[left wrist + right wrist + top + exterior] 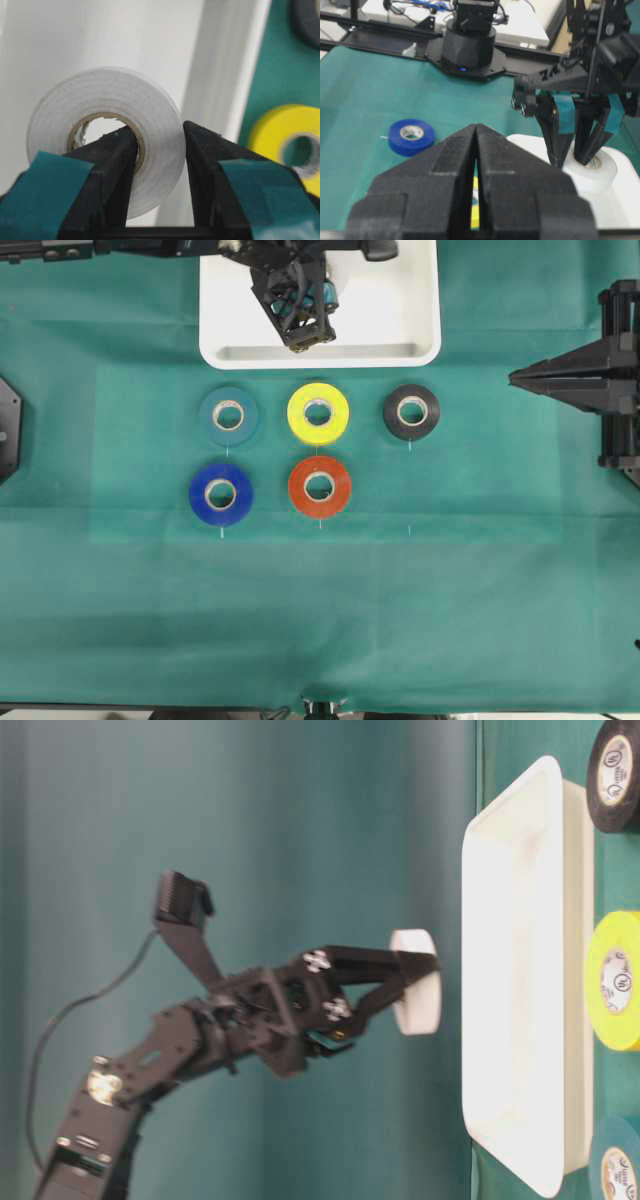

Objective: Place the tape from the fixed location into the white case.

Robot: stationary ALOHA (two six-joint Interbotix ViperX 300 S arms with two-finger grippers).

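Holding the tape (107, 131) over the white case (520, 970), left gripper (160, 150) fingers clamped on its wall, one inside the core; lower until seated, then release. Right gripper (476, 150) closed, empty.

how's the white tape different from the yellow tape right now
The white tape is pinched by the left gripper, one finger through its core and one outside; the yellow tape lies free on the green cloth. The white tape hangs above the white case, clear of its floor; the yellow tape rests outside the case, just beside its rim. They differ in colour, white against bright yellow. Both are similar-sized rolls with pale cardboard cores.
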